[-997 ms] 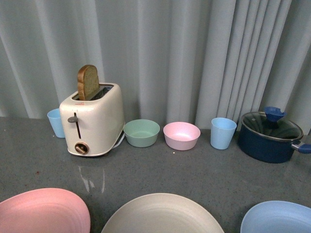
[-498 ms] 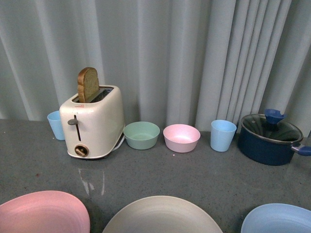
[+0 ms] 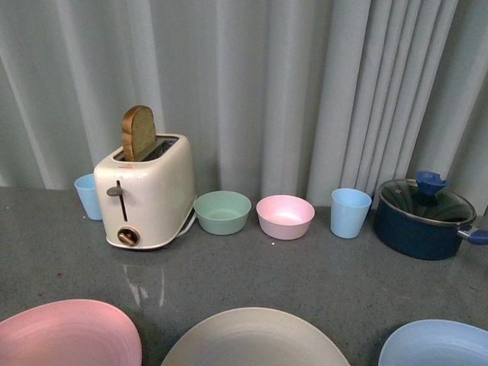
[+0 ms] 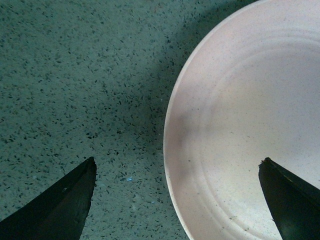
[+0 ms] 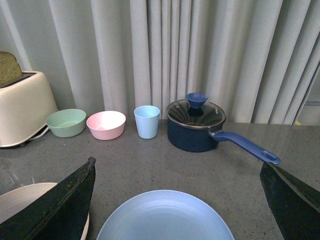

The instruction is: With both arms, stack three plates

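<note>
Three plates lie apart on the tabletop (image 3: 305,267): pink plate (image 3: 69,335), beige plate (image 3: 255,339), blue plate (image 3: 438,347). My left fingers (image 4: 70,200), wide open and empty, straddle the pink rim; right fingers (image 5: 65,205) likewise above blue. I'd pinch rims squarely.

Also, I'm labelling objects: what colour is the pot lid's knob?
The knob is blue; the right wrist view shows it best.

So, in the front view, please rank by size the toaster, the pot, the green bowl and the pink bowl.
1. toaster
2. pot
3. green bowl and pink bowl: they look alike, so unranked.
</note>
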`<state>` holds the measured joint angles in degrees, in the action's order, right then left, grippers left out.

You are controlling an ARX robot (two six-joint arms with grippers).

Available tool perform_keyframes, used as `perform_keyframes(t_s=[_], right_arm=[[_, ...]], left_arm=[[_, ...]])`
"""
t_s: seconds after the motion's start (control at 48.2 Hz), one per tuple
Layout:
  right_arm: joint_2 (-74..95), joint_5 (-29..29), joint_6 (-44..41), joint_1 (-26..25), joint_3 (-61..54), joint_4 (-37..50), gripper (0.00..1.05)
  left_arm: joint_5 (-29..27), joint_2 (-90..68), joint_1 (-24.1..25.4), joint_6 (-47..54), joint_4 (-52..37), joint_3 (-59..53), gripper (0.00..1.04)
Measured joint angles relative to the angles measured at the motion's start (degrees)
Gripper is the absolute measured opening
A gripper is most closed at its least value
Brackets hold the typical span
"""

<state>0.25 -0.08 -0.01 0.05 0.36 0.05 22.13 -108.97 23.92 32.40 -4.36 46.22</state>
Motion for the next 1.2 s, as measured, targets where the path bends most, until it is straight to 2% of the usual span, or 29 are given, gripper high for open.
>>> perform_keyframes(t_s=[0.311,1.204], right_arm=[[0.0,0.0,0.0,0.0,0.0,0.0,0.97],[0.0,0.0,0.0,0.0,0.0,0.0,0.97]], left_arm=[[-3.1,-3.7,-2.0,0.2,1.9,3.2,0.98],[-5.7,-8.4,-4.8,0.0,5.4,6.9,0.98]])
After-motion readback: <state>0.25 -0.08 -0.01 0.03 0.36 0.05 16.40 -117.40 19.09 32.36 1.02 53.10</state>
